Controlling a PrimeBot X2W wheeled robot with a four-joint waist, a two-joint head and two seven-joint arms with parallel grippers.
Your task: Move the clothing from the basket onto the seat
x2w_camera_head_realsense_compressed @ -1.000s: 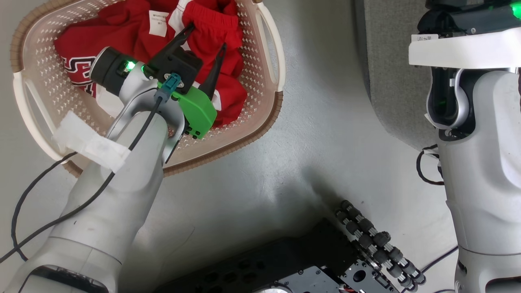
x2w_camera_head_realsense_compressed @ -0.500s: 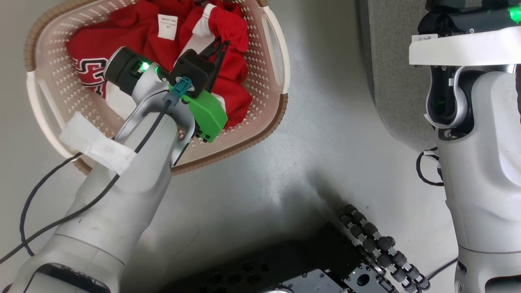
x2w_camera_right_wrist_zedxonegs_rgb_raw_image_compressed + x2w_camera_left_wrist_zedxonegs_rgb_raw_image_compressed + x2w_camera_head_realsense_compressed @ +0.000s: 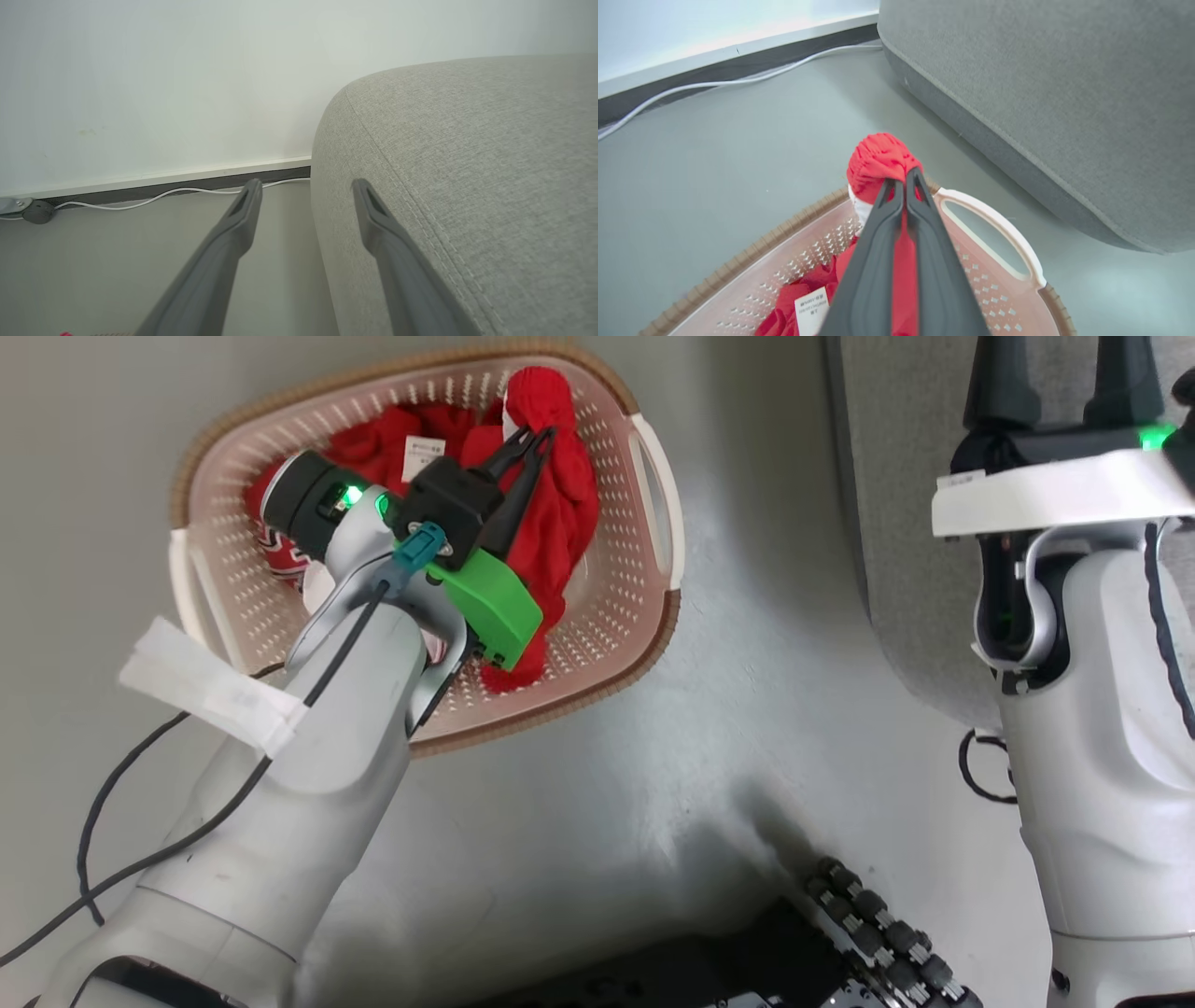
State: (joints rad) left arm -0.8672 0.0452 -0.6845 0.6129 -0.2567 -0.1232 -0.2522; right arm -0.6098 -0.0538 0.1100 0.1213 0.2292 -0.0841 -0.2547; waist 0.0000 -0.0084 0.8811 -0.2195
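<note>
Pinching a bunched fold of the clothing (image 3: pixel 560 513) between the pressed-together fingers (image 3: pixel 873 261) of the left gripper (image 3: pixel 539 434), held up over the basket (image 3: pixel 668 616); rest of the red fabric hanging down into it. Right gripper (image 3: pixel 303 186) spread and empty, beside the seat (image 3: pixel 915 476). No garment on the visible seat fabric: judged early stage, carry-over and release outstanding. Smooth grey floor (image 3: pixel 709 728); pale wall (image 3: pixel 187 70), dark skirting (image 3: pixel 714 70), white cable (image 3: pixel 738 81) along it.

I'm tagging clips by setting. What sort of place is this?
Likely a living room, or a mock-up of one: a grey fabric sofa, a laundry basket of red clothing on the bare floor, a cable along the skirting board.
</note>
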